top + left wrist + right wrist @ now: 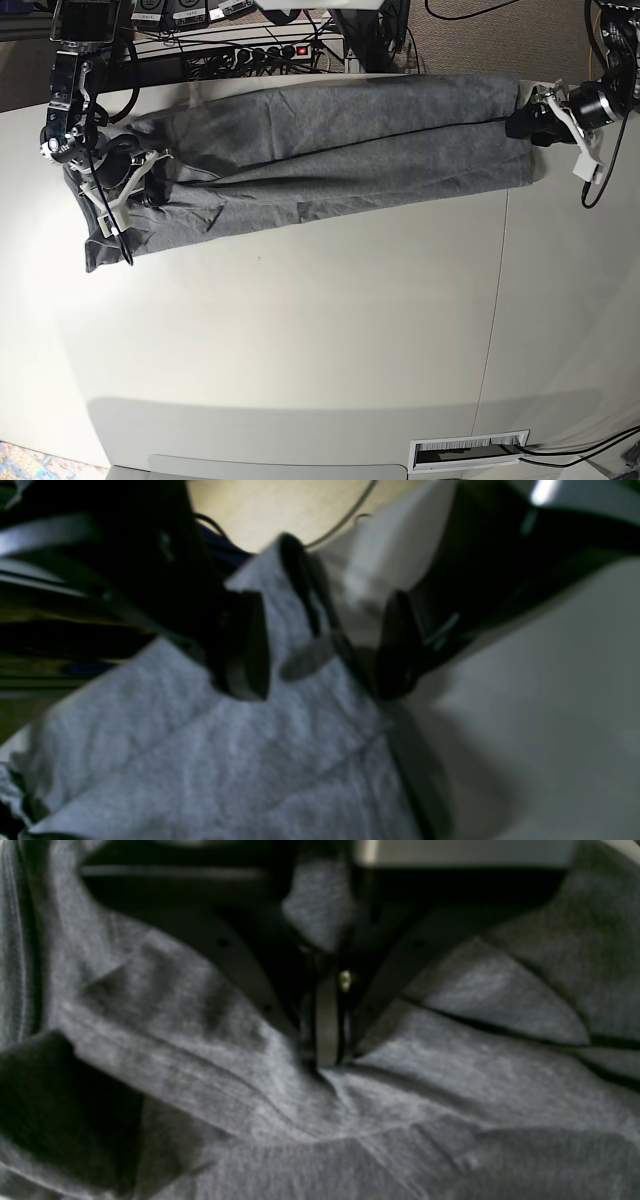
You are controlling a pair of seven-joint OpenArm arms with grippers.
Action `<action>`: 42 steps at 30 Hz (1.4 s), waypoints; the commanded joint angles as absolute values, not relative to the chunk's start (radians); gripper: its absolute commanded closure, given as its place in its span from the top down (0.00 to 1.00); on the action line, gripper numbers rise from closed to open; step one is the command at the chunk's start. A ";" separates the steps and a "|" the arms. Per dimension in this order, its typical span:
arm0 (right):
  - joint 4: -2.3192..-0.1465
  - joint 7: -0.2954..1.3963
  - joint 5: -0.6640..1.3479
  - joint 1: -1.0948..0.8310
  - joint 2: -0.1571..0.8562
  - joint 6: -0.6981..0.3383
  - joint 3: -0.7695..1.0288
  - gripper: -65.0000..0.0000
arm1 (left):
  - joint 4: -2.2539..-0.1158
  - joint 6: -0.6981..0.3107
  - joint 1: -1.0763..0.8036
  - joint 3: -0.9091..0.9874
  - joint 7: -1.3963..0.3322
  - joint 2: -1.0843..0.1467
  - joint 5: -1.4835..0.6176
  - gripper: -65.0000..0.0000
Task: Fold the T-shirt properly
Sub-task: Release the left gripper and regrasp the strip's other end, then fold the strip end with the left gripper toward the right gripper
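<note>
T-shirt (330, 150) lies stretched in a long band across the far part of the table (300, 330), one end at each gripper.

Right gripper (327, 1060) – fingers pressed tight together w/ grey cloth pinched at the tips; closed on the shirt. In right wrist view fabric fills everything around the gripper: bunched folds to both sides of it, a dark fold pocket off to one lower corner, a bit of cloth also showing up between the finger bases. In base view this gripper (135, 180) sits on the crumpled end of the shirt, cloth heaped under and beside it, a corner of the shirt hanging loose just past it toward the near side.

Left gripper (320, 645) – fingers (247, 645) spread apart, wide gap between them. Shirt edge runs through that gap; one finger is over the grey cloth, the other over bare table just beside the hem. Blurry, so can't tell if either tip touches the cloth – not clamped on it anyway. In base view the left gripper (535, 120) is at the opposite end of the shirt, right at the edge of it.

Behind the left gripper a thin cable (350, 515) crosses a lighter tan surface. Past the shirt, beyond the right gripper, a power strip (255, 52) w/ cables sits off the table.
</note>
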State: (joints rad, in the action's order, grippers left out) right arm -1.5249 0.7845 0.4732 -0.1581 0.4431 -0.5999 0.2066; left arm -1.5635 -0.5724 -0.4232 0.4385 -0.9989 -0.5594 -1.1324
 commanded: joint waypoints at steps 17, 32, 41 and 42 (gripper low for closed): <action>-1.530 0.814 0.456 -0.158 0.457 -0.597 0.210 0.00 | -1.567 -0.530 -0.416 0.440 -1.047 -0.465 -1.117 0.56; -1.530 0.821 0.482 -0.158 0.457 -0.598 0.210 0.00 | -1.583 -0.686 -0.402 0.440 -1.041 -0.466 -1.328 0.00; -1.530 0.866 0.551 -0.158 0.457 -0.598 0.119 0.00 | -1.708 -0.698 -0.313 0.440 -1.198 -0.465 -1.484 0.00; -1.530 0.859 0.550 -0.157 0.457 -0.598 0.093 0.00 | -1.726 -0.698 -0.316 0.440 -1.198 -0.462 -1.484 0.00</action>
